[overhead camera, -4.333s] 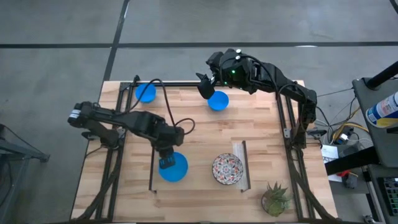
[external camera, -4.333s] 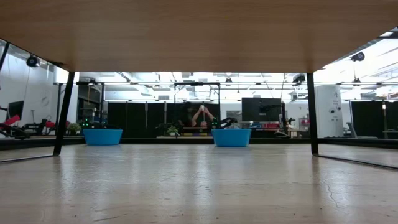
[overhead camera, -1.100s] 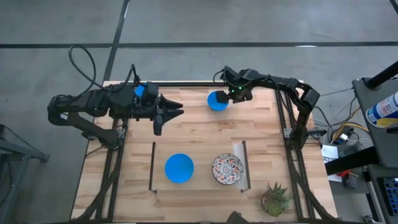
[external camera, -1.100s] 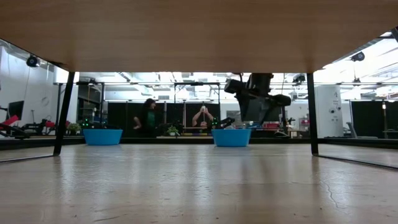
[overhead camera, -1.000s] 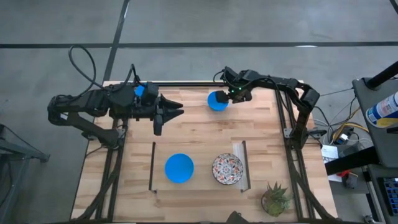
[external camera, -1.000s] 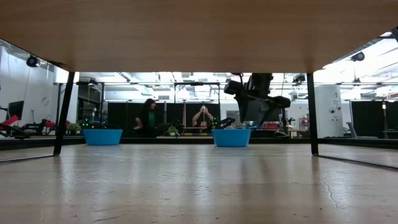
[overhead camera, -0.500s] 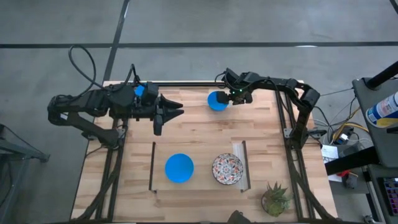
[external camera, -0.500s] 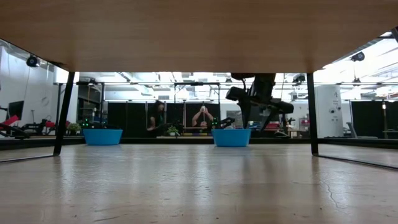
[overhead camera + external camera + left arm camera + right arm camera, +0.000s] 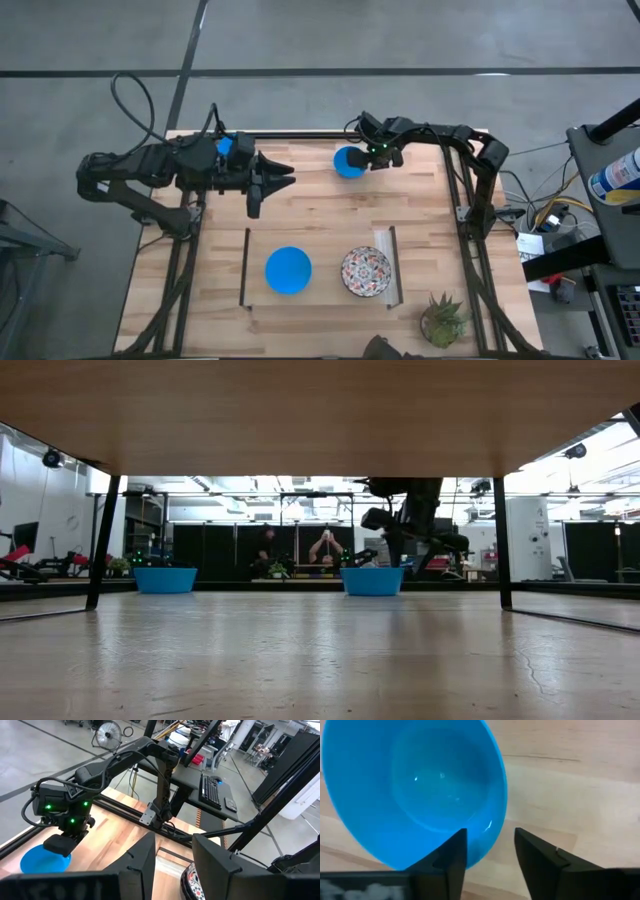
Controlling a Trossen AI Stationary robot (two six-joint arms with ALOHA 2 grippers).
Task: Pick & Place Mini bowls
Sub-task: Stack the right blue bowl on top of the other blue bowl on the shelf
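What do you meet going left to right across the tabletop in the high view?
Left gripper → blue bowl in the front frame → blue bowl at the back → floral bowl → right gripper → small plant. The third blue bowl is left out: the left arm overlaps it.

Robotics lab: workstation desks [image 9: 215,795], floor fan [image 9: 106,733].

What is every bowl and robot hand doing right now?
Right gripper: open, fingers straddling the rim of the blue bowl at the table's far middle.
Left gripper: open, empty, above the table.
Blue bowl in the far left corner: upright, partly hidden by the left arm.
Near blue bowl: resting upright.
White floral-patterned bowl: resting upright beside it.
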